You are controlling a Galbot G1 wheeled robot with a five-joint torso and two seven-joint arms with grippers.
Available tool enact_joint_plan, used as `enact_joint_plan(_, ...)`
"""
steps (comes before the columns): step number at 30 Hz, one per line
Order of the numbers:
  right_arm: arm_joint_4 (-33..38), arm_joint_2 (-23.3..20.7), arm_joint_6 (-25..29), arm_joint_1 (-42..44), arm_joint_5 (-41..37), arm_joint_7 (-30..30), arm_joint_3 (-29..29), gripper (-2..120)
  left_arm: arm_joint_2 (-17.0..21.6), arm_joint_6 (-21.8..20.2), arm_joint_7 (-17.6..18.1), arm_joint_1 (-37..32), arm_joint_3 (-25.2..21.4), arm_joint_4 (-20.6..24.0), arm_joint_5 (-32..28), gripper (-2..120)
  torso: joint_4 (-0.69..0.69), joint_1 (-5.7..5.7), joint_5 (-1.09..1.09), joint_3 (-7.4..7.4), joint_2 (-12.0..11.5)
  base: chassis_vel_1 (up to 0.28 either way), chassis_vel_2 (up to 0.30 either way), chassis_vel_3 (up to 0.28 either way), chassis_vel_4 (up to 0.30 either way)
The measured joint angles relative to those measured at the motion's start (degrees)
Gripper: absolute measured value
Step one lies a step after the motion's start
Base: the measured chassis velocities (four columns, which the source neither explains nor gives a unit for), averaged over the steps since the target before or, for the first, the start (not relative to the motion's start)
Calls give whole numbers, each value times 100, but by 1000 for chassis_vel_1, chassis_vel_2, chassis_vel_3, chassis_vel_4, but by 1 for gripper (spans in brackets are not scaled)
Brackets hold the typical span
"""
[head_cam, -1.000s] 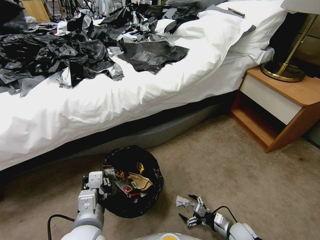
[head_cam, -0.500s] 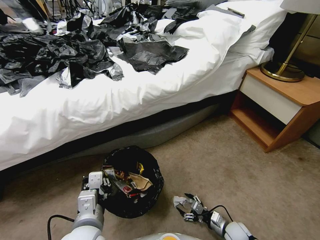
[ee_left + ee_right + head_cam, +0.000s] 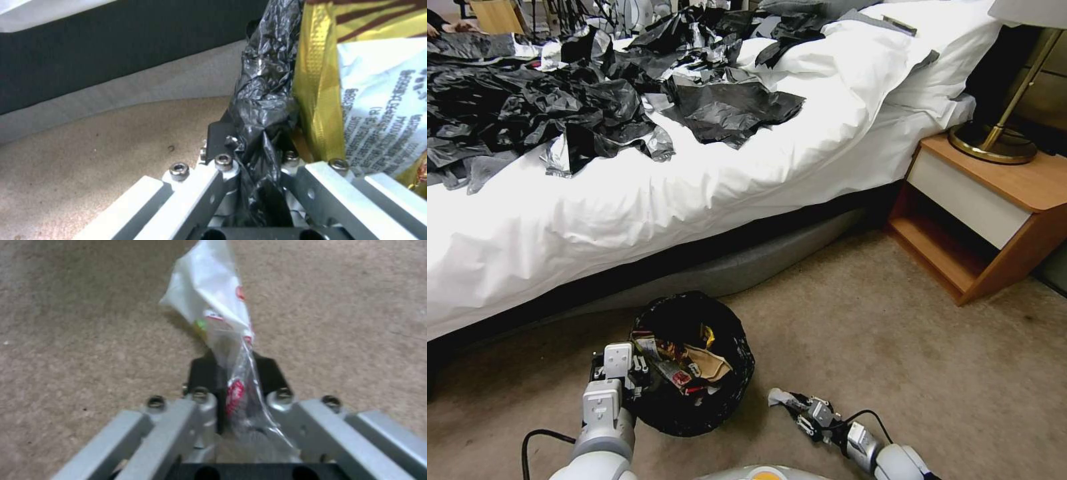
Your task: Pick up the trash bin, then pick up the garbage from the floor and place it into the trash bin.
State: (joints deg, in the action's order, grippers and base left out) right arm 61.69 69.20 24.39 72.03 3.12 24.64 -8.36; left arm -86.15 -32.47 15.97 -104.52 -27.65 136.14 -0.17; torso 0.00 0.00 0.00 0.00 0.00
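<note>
Left gripper (image 3: 253,173) clamped on the crinkled black liner at the rim of the trash bin (image 3: 730,393), standing on the carpet (image 3: 894,333) beside the bed (image 3: 694,180). Inside already: yellow foil wrapper (image 3: 318,100), brown paper bag (image 3: 710,363), red-white carton (image 3: 680,379). To the right, right gripper (image 3: 236,383) pinched shut on a thin, crumpled clear-and-white wrapper (image 3: 213,300) low over the floor. Judging by this, some litter binned; this piece left to drop in.

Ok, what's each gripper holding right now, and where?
Left gripper pinches the trash bin by its black-lined rim. Right gripper clamps a clear plastic wrapper at one end.
</note>
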Motion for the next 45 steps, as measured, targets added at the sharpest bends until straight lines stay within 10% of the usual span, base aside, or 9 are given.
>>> enact_joint_plan(19, 352, -47, 31, 62, -360, -189, -261, 0, 3, 2, -1, -16, 14, 11, 4, 1, 0, 0, 0, 0, 0, 0, 0, 0, 0)
enact_joint_plan(33, 3999, -227, 5, 486, -2153, -925, -1084, 0, 4, 0, -9, 48, 118, -70, 57, 1, 0, -1, -1, 0, 0, 0, 0, 0, 0)
enact_joint_plan(39, 5337, -373, -195, 475, -2092, -949, -237, 0, -48, -12, -12, 82, 165, -86, 76, 1, 0, -1, -3, 0, 0, 0, 0, 0, 0)
enact_joint_plan(45, 5199, -275, -466, 323, -1599, -1067, 879, 0, -57, -11, -8, 92, 171, -89, 88, 1, 0, -1, -1, 0, 0, 0, 0, 0, 0)
